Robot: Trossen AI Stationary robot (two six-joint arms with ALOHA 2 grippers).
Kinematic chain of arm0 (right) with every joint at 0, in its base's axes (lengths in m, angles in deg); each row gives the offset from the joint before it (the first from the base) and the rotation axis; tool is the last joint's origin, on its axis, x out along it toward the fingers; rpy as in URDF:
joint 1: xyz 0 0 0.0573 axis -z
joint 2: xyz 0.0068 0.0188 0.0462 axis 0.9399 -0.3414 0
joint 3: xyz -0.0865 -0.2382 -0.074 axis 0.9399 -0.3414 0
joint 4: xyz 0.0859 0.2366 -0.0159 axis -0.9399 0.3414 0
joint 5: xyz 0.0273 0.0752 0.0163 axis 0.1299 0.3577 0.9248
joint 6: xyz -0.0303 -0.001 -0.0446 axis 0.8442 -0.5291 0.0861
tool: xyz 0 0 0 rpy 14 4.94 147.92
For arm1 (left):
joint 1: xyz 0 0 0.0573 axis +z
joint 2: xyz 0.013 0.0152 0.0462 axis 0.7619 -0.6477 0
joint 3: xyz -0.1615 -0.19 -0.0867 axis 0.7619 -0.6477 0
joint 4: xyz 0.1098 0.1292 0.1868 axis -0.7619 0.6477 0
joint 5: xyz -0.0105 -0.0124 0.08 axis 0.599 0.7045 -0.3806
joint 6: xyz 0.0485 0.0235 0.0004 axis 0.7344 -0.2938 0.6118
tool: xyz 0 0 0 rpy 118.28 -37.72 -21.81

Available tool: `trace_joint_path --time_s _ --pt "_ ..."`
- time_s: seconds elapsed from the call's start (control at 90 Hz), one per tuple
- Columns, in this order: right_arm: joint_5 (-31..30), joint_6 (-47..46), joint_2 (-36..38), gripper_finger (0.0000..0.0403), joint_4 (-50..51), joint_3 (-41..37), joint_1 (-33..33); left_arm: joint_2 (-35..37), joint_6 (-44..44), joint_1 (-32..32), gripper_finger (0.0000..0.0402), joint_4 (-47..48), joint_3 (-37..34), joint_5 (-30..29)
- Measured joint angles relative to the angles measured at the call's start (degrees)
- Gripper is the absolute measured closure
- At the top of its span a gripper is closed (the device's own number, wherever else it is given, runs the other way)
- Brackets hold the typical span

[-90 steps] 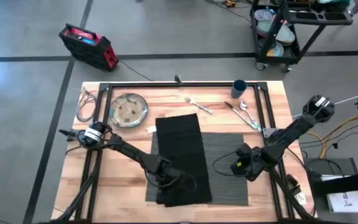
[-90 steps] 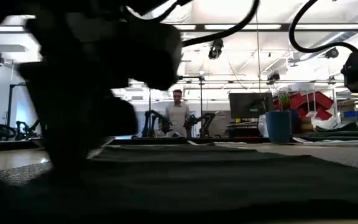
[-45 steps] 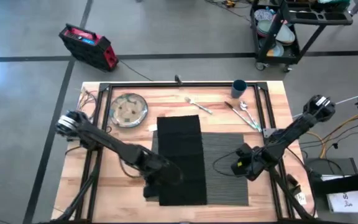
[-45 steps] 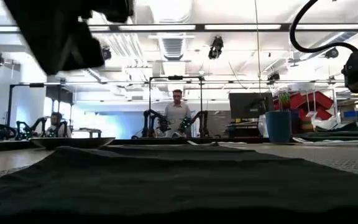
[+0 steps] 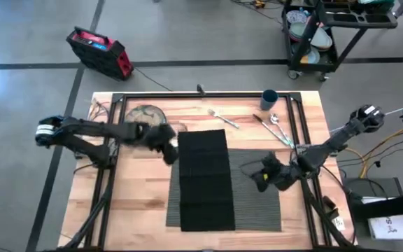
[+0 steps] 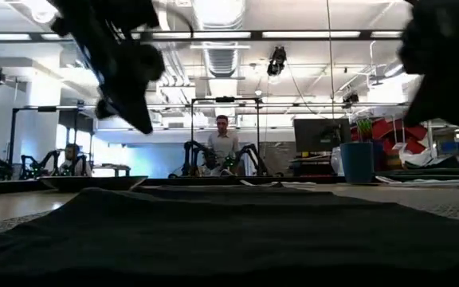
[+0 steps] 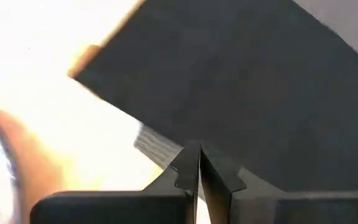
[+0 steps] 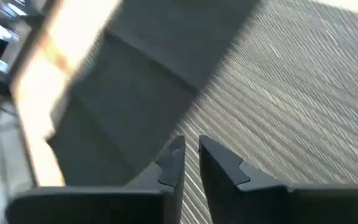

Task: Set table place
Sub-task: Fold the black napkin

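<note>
The black napkin (image 5: pixel 205 178) lies flat along the left part of the grey ribbed placemat (image 5: pixel 257 189); its far end reaches past the mat onto the table (image 5: pixel 138 203). My left gripper (image 5: pixel 171 150) hangs shut above the table beside the napkin's far left corner, near the plate (image 5: pixel 144 112). My right gripper (image 5: pixel 256 176) hovers over the placemat just right of the napkin, with only a narrow slit between its fingers (image 8: pixel 190 146). The fork (image 5: pixel 222 117), knife (image 5: pixel 264 126), spoon (image 5: pixel 277 124) and blue cup (image 5: pixel 269 99) lie at the far side.
Black rails (image 5: pixel 117 140) run across the tabletop on both sides and at the far edge. Loose cables (image 5: pixel 98 115) lie at the far left corner. Bare wood lies left of the placemat. A person (image 6: pixel 227 147) stands in the room behind the table.
My left gripper has risen from the napkin's near end and swung toward the far left, ending beside the plate. The napkin, bunched at its near end before, now lies flat and straight. My right gripper has shifted a little toward the napkin.
</note>
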Motion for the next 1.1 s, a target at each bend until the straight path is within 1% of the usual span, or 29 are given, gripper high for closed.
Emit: trace_joint_path --time_s 0.056,0.111,0.222,0.322,0.422,0.544,0.7,0.789,0.911,1.011,1.1 --pt "3.0 3.2 -0.9 0.0334 -3.0 0.1 4.8 -0.9 2.2 5.9 0.039 -3.4 -0.9 5.7" --pt "6.9 5.9 -2.0 0.0316 -4.0 0.1 10.4 -2.0 4.0 11.4 0.0379 -4.4 -1.3 11.2" --pt "15.3 11.3 -4.5 0.0285 -5.7 0.1 22.2 -5.0 7.9 19.4 0.0353 -5.7 -0.4 18.2" --pt "21.3 15.8 -7.1 0.0268 -8.7 0.5 31.3 -8.1 12.0 23.3 0.0332 -4.9 1.4 24.1" --pt "26.7 20.6 -10.0 0.0262 -11.5 2.2 39.0 -12.1 17.0 24.1 0.0322 -1.3 4.4 27.5" --pt "32.7 26.3 -14.5 0.0264 -12.0 5.8 46.2 -17.7 25.3 23.7 0.0321 5.3 9.1 27.8" --pt "37.5 31.5 -22.3 0.0278 -12.0 11.0 51.9 -23.7 30.1 23.2 0.033 10.5 14.2 23.4" --pt "39.7 33.7 -27.2 0.0287 -11.9 13.7 53.4 -25.3 30.4 23.2 0.0336 10.7 16.0 22.9" --pt "41.8 36.1 -33.3 0.0294 -12.0 17.0 54.6 -25.5 31.3 23.2 0.034 10.4 16.3 22.2" --pt "42.1 37.5 -37.1 0.0294 -11.7 18.7 55.2 -25.5 31.3 23.2 0.0341 10.4 16.3 21.8" --pt "42.2 37.7 -38.9 0.0288 -11.4 19.2 55.8 -25.4 31.3 23.2 0.0339 10.3 16.3 21.7"
